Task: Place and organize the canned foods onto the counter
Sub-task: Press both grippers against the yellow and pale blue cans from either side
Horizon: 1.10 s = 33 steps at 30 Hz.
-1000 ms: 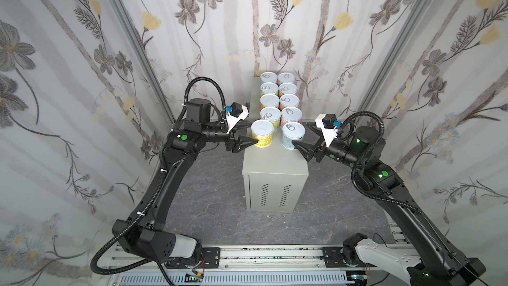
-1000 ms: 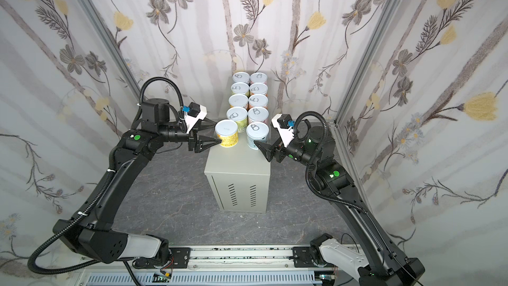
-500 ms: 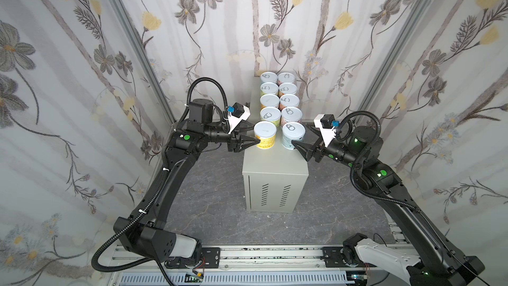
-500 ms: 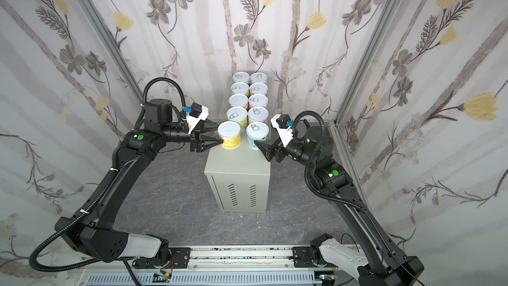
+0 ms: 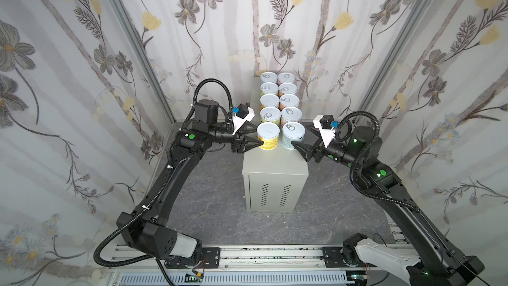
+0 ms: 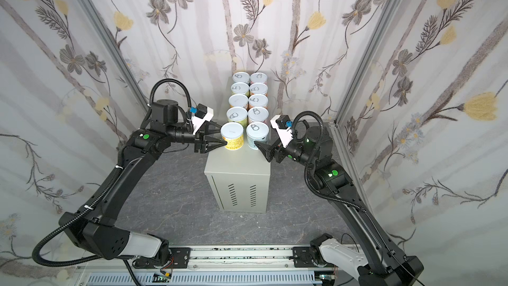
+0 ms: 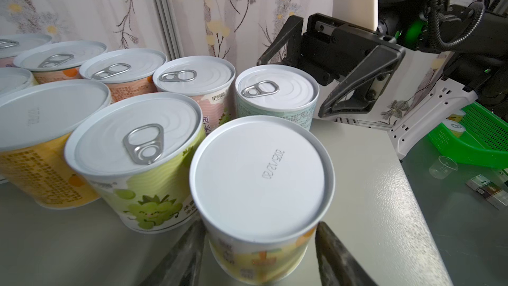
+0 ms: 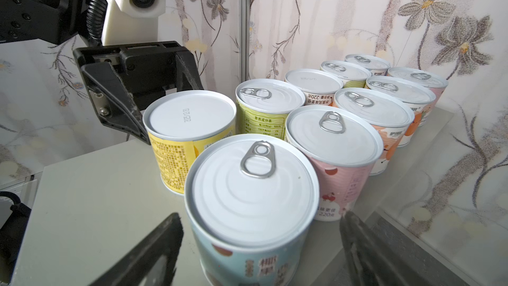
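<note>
Several canned foods (image 5: 279,97) stand in two columns on the pale grey counter (image 5: 275,166). The front pair is a yellow can (image 5: 268,138), lid without a tab up, and a pale blue can (image 5: 293,136). My left gripper (image 5: 257,136) reaches in from the left. In the left wrist view it (image 7: 259,229) is shut on the yellow can (image 7: 261,188), a finger against each side. My right gripper (image 8: 261,217) is open around the pale blue can (image 8: 250,202), with a gap on both sides.
The counter's front part (image 6: 236,166) is bare, and its vent slits face the rail. In the left wrist view a green basket (image 7: 481,136) holding a can, a small clear cup (image 7: 443,164) and small boxes (image 7: 489,193) lie on the dark floor. Floral walls stand close on three sides.
My left gripper has moved right onto the yellow can and its jaws have closed on it. The right gripper has barely moved.
</note>
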Each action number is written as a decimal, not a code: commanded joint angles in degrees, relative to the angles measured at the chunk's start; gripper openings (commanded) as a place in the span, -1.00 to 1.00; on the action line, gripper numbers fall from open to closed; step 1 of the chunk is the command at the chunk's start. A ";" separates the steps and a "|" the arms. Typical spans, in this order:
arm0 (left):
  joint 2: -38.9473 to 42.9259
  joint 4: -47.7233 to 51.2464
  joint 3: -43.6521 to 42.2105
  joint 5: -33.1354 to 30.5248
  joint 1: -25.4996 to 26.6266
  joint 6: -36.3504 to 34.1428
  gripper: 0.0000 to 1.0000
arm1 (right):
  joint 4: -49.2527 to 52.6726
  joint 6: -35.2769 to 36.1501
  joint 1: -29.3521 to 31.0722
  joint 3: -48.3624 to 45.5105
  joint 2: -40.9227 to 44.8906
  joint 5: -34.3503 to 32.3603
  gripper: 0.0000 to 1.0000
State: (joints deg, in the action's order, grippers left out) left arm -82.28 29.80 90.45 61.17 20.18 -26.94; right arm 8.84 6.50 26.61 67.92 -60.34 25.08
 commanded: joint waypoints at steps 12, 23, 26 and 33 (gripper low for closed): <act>-1.65 -0.97 1.87 -1.30 0.90 0.05 0.26 | -0.91 1.40 0.05 -0.77 0.06 -0.47 0.79; -2.14 -0.68 2.18 -2.21 1.17 0.14 0.26 | -0.71 1.76 0.10 -0.77 -0.19 -0.74 0.79; -2.18 -0.43 2.24 -2.28 1.31 0.18 0.27 | -0.62 1.75 -0.01 -0.86 -0.23 -0.65 0.80; -1.98 0.69 2.53 -2.29 1.33 -0.13 0.28 | -1.22 1.70 0.00 -0.95 -0.75 -0.56 0.82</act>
State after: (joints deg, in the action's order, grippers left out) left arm -84.40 30.35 92.36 59.05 21.43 -26.76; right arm 9.17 7.20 26.61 67.00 -60.99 24.69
